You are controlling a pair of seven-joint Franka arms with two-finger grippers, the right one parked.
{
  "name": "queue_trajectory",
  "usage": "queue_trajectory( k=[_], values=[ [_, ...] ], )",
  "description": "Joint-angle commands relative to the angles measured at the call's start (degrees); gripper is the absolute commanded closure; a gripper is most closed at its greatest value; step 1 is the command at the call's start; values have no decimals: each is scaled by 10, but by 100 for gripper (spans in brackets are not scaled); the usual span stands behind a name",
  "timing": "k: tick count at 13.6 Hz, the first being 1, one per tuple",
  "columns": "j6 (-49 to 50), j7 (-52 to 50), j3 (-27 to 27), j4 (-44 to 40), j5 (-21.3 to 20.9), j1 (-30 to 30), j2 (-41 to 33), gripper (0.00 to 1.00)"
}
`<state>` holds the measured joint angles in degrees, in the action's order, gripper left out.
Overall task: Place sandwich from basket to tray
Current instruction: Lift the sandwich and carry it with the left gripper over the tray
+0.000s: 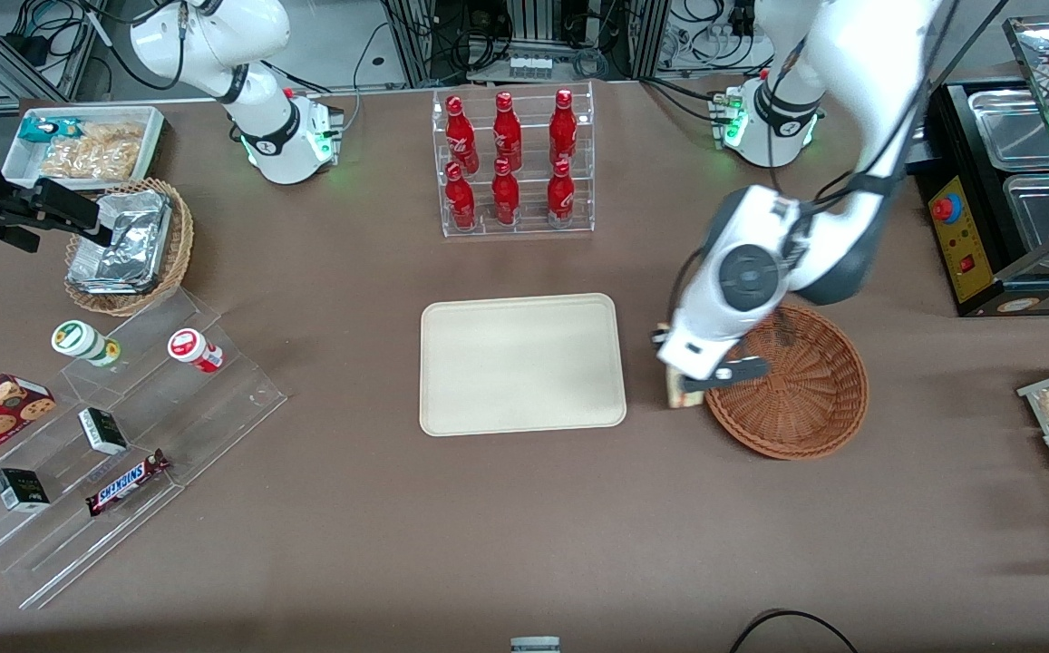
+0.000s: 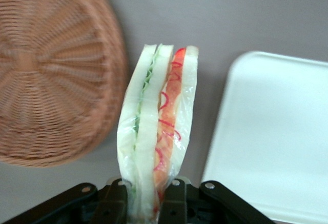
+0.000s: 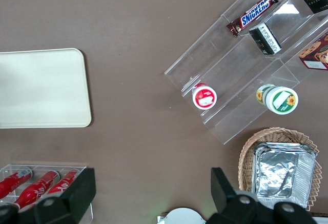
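Half the job looks done: the gripper (image 2: 145,203) has its jaws clamped on the sandwich (image 2: 158,126), carried above bare table between the basket (image 1: 805,385) and the tray (image 1: 521,363), clear of both. The reddish-brown basket now sits empty and nothing lies on the cream tray. Carrying across, lowering and releasing remain.

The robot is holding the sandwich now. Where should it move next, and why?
Probably sideways toward the tray. The gripper is shut on the sandwich, over bare table between the basket and the tray, which has nothing on it yet.
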<state>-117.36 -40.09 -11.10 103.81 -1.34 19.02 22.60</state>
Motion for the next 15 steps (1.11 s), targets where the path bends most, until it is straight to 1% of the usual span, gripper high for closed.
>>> queue_trajectory(
  k=[1, 3, 7, 10, 15],
  values=[
    [13, -43, 6, -117, -6, 55, 94, 93],
    [13, -84, 6, -188, -8, 103, 153, 93],
    [13, -154, 12, -279, -12, 160, 225, 93],
    [13, -205, 11, -302, -55, 180, 243, 93],
    [8, -220, 11, -312, -58, 194, 263, 90]
  ],
)
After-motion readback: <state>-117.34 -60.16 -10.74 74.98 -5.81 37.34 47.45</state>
